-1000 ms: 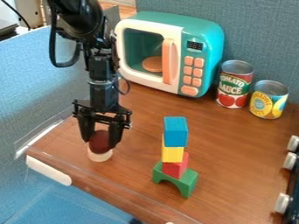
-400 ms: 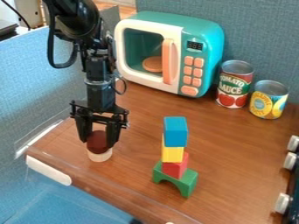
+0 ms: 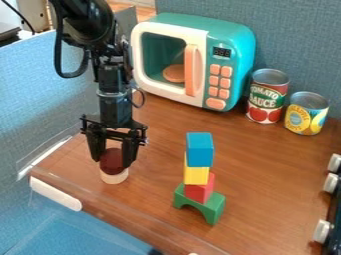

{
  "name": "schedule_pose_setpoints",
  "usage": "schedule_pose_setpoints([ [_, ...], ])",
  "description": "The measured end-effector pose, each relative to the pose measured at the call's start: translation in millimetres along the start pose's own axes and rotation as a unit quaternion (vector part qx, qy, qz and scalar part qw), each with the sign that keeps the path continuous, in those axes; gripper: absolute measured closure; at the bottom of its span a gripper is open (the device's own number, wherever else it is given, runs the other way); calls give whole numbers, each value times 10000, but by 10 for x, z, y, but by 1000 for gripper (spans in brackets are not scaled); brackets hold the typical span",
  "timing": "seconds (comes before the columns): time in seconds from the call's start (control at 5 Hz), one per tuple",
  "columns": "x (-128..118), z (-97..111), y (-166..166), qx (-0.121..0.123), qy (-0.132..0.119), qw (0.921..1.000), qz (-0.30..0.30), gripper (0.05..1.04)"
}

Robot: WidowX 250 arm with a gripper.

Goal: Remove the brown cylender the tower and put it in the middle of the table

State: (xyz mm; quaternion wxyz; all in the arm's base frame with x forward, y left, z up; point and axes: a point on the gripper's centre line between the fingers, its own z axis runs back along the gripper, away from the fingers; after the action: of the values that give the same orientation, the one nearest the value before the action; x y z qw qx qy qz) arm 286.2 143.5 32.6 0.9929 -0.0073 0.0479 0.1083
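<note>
The hand (image 3: pixel 112 163) is open around the brown cylinder (image 3: pixel 110 158), with a finger at either side. The brown cylinder sits directly above the white cylinder (image 3: pixel 114 177), near the table's (image 3: pixel 160 149) left front corner; I cannot tell whether the two touch or a sliver of space parts them.

The step in hand looks to be the release onto this short tower. Best to go straight up first, slowly, and shift sideways only once the fingers are well clear of the brown cylinder, since a sideways drag could tip the white cylinder or knock the brown one off it. Open wide enough to clear the round sides, and keep the hand upright.

The block stack (image 3: pixel 197 176) stands to the right of the hand, its blue block (image 3: pixel 200 150) on top. It looks narrow and easily toppled, so the carry should pass behind it, on the microwave (image 3: pixel 233 45) side, with room to spare. A bare patch between the block stack and the red can (image 3: pixel 267 97) seems a fair middle to aim for. Lower until the brown cylinder rests flat, then let go evenly and rise straight up.
</note>
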Motion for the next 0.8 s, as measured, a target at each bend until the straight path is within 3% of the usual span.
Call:
schedule_pose_setpoints([
  [0.2,-2,6,0,-36,165,9998,78,77],
  [0.6,-59,20,37,-153,282,9991,291,83],
  [0.8,-5,526,-39,189,-109,9995,237,83],
])
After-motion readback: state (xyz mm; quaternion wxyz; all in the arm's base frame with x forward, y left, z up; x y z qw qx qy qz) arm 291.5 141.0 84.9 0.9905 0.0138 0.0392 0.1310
